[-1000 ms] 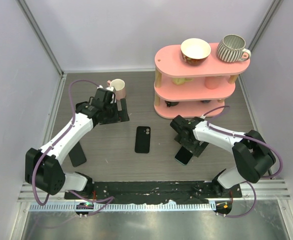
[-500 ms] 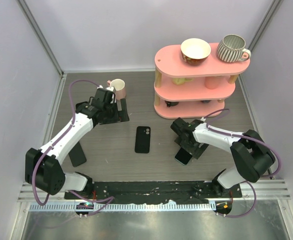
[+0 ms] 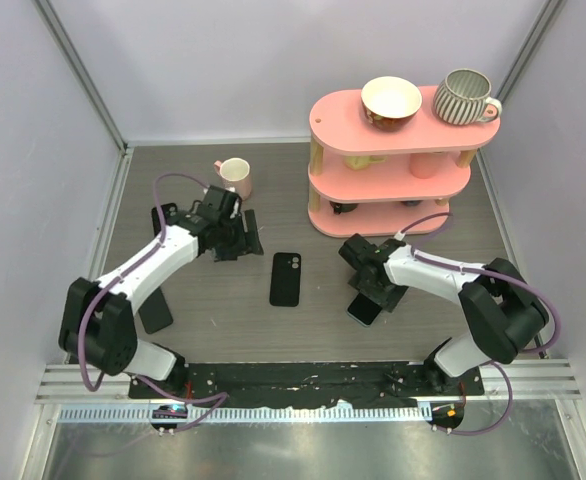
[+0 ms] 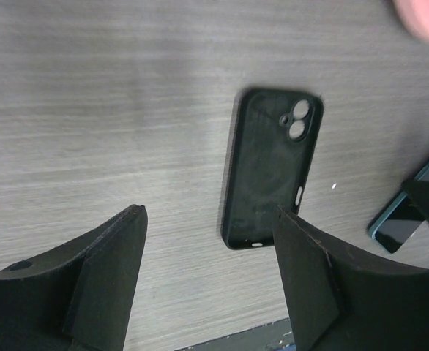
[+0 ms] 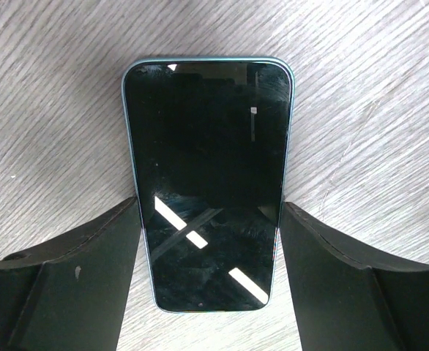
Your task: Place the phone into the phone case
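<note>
The phone case (image 3: pixel 286 278) lies flat at the table's middle, a matte black shell with its hollow side up and its camera cutout at the far end. In the left wrist view the case (image 4: pixel 273 168) sits ahead of my left gripper (image 4: pixel 207 292), which is open and empty; from above, the left gripper (image 3: pixel 238 240) is up-left of the case. The phone (image 5: pixel 207 183) lies screen up on the table. My right gripper (image 5: pixel 209 270) has closed on its near end, fingers against both long edges. From above, the phone (image 3: pixel 363 312) sticks out under the right gripper (image 3: pixel 373 290).
A pink three-tier shelf (image 3: pixel 388 190) stands at the back right, with a bowl (image 3: pixel 391 100) and a striped mug (image 3: pixel 465 97) on top. A pink cup (image 3: pixel 235 175) stands behind the left gripper. A dark flat object (image 3: pixel 156 312) lies near the left arm.
My left gripper has moved away from the pink cup, nearer and to the right, toward the case. The right gripper has shifted slightly over the phone.
</note>
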Controlling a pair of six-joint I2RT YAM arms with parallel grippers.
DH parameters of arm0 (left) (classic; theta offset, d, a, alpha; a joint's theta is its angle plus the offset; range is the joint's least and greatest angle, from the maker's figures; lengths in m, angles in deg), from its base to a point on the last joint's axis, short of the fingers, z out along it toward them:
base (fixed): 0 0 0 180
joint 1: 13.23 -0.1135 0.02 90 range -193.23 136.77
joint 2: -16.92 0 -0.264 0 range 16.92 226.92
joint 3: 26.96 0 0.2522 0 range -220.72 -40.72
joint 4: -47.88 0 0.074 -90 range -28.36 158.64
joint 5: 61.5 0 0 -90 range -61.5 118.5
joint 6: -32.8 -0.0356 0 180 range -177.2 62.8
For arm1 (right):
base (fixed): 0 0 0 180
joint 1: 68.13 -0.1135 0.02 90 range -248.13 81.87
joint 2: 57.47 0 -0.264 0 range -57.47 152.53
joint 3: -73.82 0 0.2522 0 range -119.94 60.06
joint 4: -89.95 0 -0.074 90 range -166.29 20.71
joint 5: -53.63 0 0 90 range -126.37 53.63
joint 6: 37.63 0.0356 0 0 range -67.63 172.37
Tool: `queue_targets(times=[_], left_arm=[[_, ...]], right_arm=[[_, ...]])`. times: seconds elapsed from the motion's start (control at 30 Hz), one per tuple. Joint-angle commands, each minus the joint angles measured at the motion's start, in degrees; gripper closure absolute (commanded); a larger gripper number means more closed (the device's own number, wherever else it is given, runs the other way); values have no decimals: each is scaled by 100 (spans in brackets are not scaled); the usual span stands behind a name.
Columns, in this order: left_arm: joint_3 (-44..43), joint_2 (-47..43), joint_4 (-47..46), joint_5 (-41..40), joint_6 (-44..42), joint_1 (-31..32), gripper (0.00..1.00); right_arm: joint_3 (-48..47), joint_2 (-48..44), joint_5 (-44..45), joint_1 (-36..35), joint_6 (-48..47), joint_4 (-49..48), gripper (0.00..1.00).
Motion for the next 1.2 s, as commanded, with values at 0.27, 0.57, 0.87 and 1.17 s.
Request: queue_targets(times=[0.27,0.57,0.87,1.17], left_arm=[[33,1260,-527,-179,527,934,36],[156,1770,-888,-196,633,1251,44],[199,1956,-896,-337,843,1611,81],[313,1780,-1089,-145,1564,2323,94]], right_arm=[[566,-754,-151,-8,-1834,-578,54],[866,-1212,-424,-8,-2485,-992,64],[735,-1308,-451,-8,-2836,-939,67],[761,-1888,-889,-8,-3232,-1430,69]])
